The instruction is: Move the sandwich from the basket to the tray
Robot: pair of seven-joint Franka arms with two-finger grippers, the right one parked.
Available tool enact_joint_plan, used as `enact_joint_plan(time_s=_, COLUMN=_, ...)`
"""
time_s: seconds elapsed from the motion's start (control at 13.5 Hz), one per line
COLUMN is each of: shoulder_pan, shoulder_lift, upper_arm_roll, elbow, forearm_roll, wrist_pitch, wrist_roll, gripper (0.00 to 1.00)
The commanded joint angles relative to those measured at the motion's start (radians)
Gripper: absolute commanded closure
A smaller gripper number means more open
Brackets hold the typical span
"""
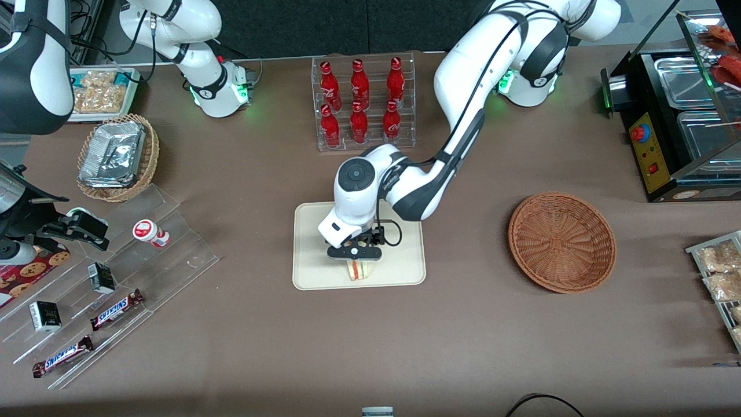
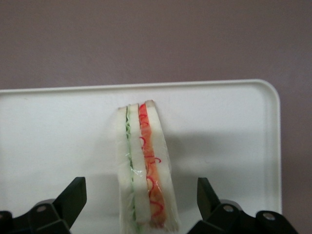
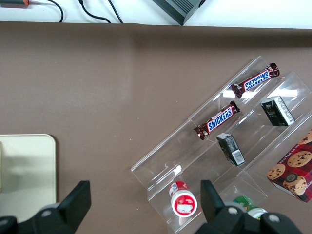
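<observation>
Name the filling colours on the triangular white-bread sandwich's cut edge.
Green and orange-red layers, clearest in the left wrist view: sandwich between the open gripper.

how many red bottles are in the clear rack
6, in two rows of three in the clear rack: bottles farther from the camera, nearer. The open tool straddles the sandwich on the tray.
</observation>
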Motion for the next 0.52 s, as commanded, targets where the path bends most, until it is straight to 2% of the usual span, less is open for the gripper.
enact_joint_plan(time_s=0.0, shoulder_pan=0.054, shoulder_lift=-0.156, upper_arm_roll=0.004, elbow=-0.031, forearm_roll=-0.084, wrist_pitch=-0.120, wrist_roll=0.006, gripper=0.00)
enact_joint_plan(time_s=0.22, shoulder_pan=0.150, shoulder_lift=-0.329, upper_arm_roll=0.004, elbow=-0.074, forearm_roll=-0.141, wrist_pitch=-0.333, wrist_roll=0.180, gripper=0.01)
enact_joint_plan(time_s=0.44, shoulder_pan=0.307, shoulder_lift=-0.592, upper_arm_roll=0.004, elbow=-0.337, forearm_roll=-0.178, wrist_pitch=-0.379, wrist_roll=0.328, gripper=0.01)
